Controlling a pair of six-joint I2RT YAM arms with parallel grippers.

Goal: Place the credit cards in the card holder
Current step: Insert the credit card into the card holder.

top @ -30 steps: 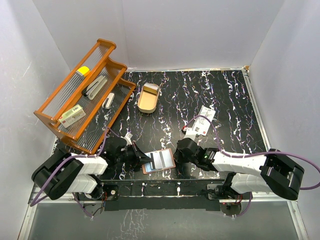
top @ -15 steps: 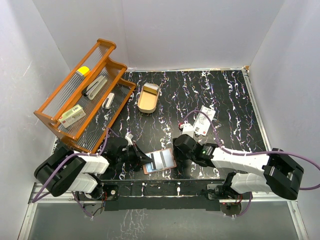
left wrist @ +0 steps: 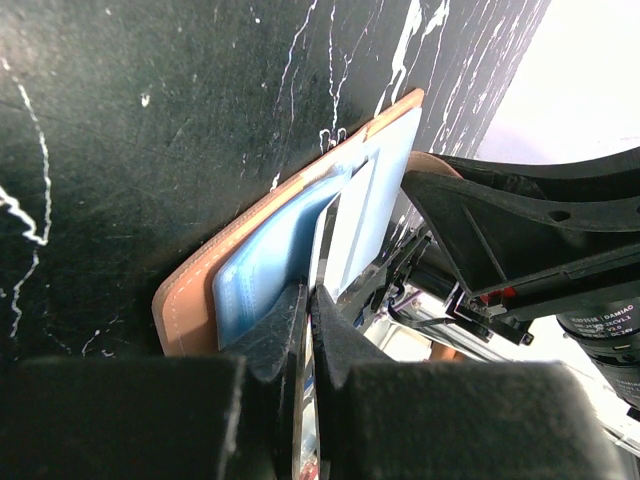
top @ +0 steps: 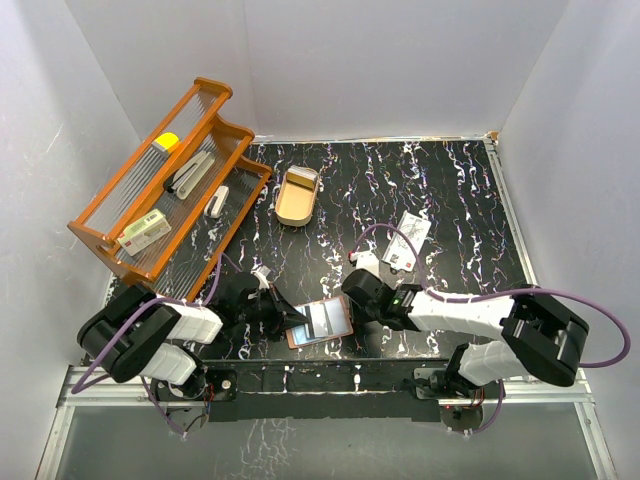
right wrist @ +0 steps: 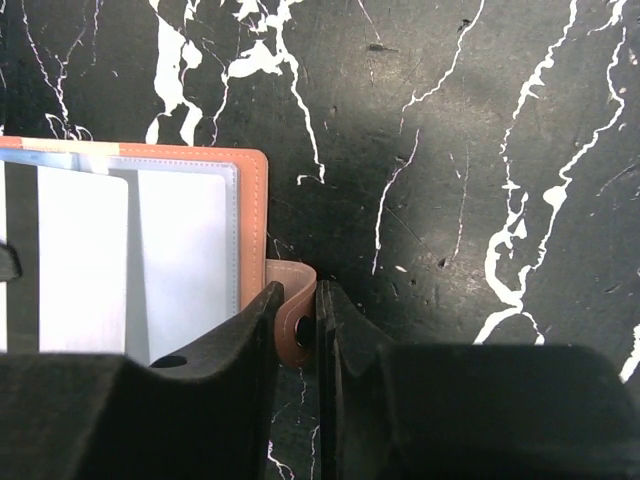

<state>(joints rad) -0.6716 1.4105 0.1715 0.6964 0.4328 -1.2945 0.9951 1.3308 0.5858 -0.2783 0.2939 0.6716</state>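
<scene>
We have the card holder (top: pixel 322 322) open at bottom centre. The left claw (left wrist: pixel 308 300) is clamped on a thin inner edge, and the right claw (right wrist: pixel 300 295) pinches the strap tab (right wrist: pixel 290 278). Cards (top: pixel 408 243) lie right of centre. Next, we judge, the right claw releases and fetches one.

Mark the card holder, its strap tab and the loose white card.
card holder (top: pixel 328 319): top view, clear inner pocket.
strap tab (right wrist: pixel 295 276): right wrist view, upper end.
white card (top: pixel 415 225): top view, far end.
</scene>
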